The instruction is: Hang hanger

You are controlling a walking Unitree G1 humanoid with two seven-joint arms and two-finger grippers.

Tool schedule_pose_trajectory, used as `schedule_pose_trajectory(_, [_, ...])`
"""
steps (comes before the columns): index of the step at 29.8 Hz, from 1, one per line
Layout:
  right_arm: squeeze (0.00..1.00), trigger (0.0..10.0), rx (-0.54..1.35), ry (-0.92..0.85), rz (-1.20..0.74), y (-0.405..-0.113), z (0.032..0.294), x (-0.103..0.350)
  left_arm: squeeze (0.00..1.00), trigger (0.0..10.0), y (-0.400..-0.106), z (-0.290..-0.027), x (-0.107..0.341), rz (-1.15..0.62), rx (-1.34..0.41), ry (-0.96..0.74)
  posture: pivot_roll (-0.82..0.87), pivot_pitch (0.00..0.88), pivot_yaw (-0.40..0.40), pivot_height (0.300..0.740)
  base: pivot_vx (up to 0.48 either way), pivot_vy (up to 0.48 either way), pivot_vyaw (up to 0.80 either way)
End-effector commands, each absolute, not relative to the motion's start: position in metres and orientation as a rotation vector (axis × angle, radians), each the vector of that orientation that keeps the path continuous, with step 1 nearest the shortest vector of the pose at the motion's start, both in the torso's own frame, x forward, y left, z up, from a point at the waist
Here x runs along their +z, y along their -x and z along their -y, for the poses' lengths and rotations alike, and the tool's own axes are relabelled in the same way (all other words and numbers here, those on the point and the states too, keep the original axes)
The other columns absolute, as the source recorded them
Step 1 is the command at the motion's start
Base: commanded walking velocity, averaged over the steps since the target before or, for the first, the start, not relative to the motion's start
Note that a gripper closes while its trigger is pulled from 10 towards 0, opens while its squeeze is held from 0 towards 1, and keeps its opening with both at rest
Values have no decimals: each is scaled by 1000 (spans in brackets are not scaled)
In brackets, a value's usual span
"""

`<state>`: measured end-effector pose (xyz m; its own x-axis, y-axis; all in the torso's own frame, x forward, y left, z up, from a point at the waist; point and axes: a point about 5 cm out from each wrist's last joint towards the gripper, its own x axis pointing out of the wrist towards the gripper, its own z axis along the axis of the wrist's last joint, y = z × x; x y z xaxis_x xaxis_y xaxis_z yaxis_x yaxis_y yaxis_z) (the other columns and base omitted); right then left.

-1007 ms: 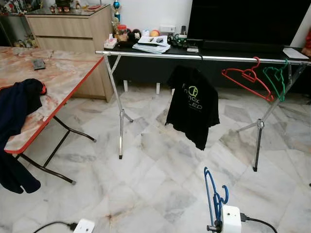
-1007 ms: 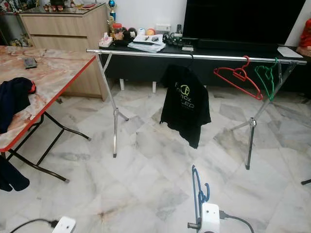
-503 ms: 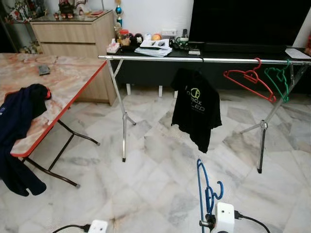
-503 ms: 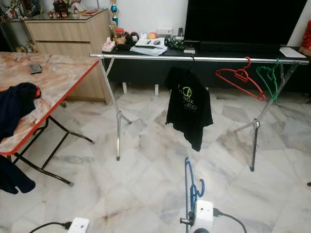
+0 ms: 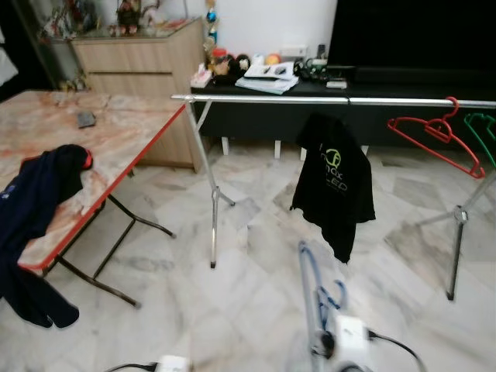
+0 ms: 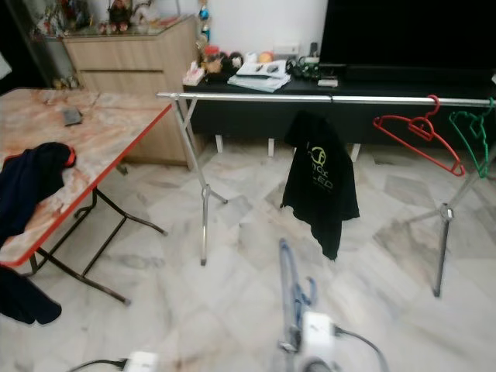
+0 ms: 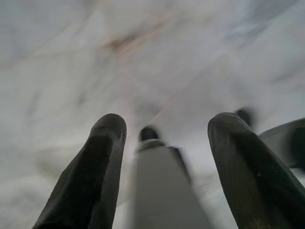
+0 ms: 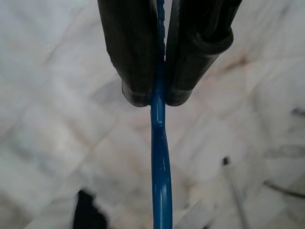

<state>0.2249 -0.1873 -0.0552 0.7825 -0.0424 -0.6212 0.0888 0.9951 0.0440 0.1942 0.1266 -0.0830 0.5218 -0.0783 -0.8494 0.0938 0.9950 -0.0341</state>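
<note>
A blue hanger (image 5: 312, 298) stands upright low in the eye views, and my right gripper (image 8: 157, 98) is shut on its thin bar (image 8: 160, 167). Ahead, a silver clothes rail (image 5: 310, 100) spans the room on crossed legs. A black T-shirt (image 5: 332, 182) hangs near its middle. A red hanger (image 5: 434, 136) and a green hanger (image 5: 484, 125) hang towards its right end. My left gripper (image 7: 164, 129) is open over the marble floor, with nothing between its fingers.
A folding table (image 5: 124, 136) with a red edge stands at the left, with a dark blue garment (image 5: 35, 209) draped over its corner. A wooden cabinet (image 5: 143, 62) and a cluttered black console (image 5: 310, 77) sit behind the rail. The white boxes with cables are parts of my own grippers.
The whole picture has shifted right and gone blurry, so the camera has moved. The blue hanger stays in my right gripper.
</note>
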Motion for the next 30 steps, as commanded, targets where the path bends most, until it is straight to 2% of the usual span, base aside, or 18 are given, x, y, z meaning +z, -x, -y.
schedule_pose_trajectory(1, [0,10000,-8,-87,-626,-237,166,-49,0,10000,-187,-154,-87,-1044,-44,-54,-3,0,33,740,368,0,0])
schedule_pose_trajectory(10, [0,10000,15,-83,-598,-242,161,-45,0,10000,-187,-159,-86,-1041,-30,-47,0,1,35,740,377,0,0])
schedule_pose_trajectory(15, [0,10000,23,-81,-573,-247,158,-41,0,10000,-189,-161,-85,-1038,-36,-61,5,4,48,740,381,0,527])
schedule_pose_trajectory(30, [0,10000,18,-84,-519,-260,157,-31,0,10000,-188,-162,-85,-1034,-38,-59,25,7,41,740,383,0,0])
